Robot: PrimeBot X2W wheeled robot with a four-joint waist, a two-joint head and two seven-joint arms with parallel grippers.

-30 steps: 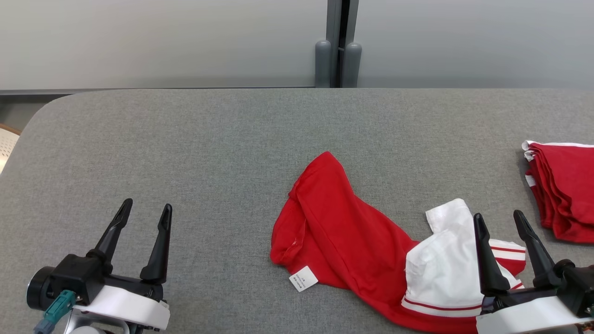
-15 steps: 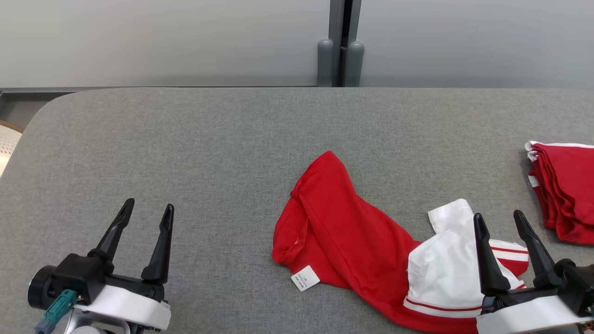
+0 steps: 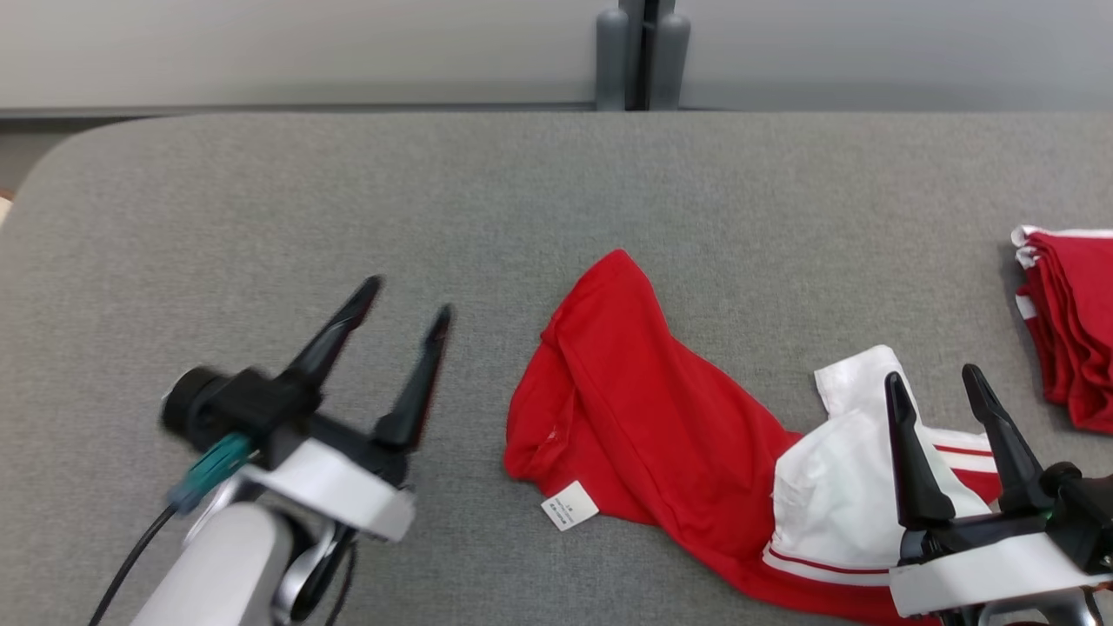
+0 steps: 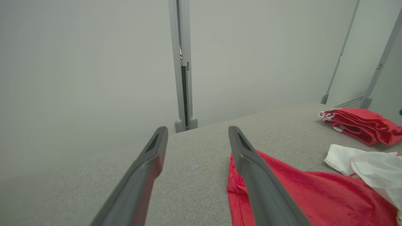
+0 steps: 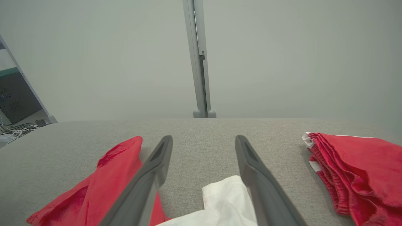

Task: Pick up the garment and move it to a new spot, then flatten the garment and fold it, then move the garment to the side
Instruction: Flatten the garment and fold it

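A crumpled red and white garment [image 3: 661,426] lies on the grey table [image 3: 522,200], right of centre near the front, a small white label at its lower left edge. My left gripper [image 3: 404,300] hangs open above the table just left of the garment's red part [image 4: 314,194], nothing between its fingers. My right gripper [image 3: 930,378] stands open over the garment's white part [image 5: 226,201] at the front right, holding nothing.
A folded stack of red garments [image 3: 1069,322] with white trim lies at the table's right edge, also in the right wrist view as folded red cloth [image 5: 355,169]. A grey wall with a vertical post [image 3: 643,52] runs behind the table. The table's left half is bare cloth.
My left gripper has swung right, toward the garment's red end. The head camera has tilted down, shifting the whole picture. The right gripper and garment stay put.
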